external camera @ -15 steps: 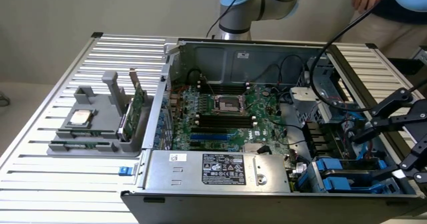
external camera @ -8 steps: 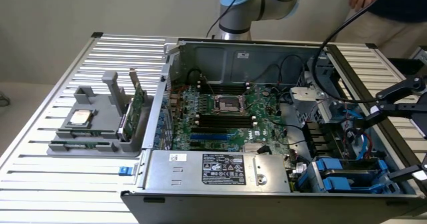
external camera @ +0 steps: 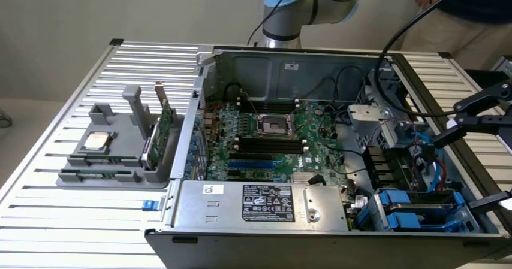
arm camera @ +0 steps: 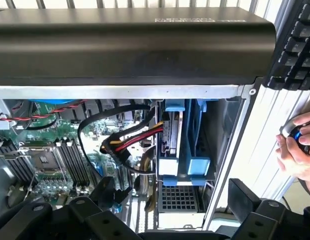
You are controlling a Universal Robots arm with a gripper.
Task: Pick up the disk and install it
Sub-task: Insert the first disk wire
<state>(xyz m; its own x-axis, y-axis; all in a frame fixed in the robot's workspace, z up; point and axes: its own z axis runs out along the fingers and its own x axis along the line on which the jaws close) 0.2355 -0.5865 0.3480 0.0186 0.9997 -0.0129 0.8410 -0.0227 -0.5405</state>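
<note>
The disk point(arm camera: 167, 137) stands on edge in the drive bay at a corner of the open computer case, silver between blue carrier brackets point(arm camera: 190, 150). In the exterior view the same blue carrier point(external camera: 416, 212) lies in the bay at the case's near right corner. My gripper point(arm camera: 170, 220) hangs above that bay, open wide with nothing between its black fingers point(arm camera: 250, 207). Seen from the exterior, the gripper point(external camera: 464, 167) hovers over the case's right side, its fingers point(external camera: 480, 104) spread apart above the bay.
Red and black cables point(arm camera: 127, 142) run beside the bay. The motherboard point(external camera: 272, 143) and power supply point(external camera: 256, 203) lie inside the case. A grey holder point(external camera: 120, 155) on the exterior view's left carries a CPU chip point(external camera: 96, 140) and green card point(external camera: 164, 131). A person's hand point(arm camera: 295, 150) rests on a mouse beside a keyboard point(arm camera: 300, 45).
</note>
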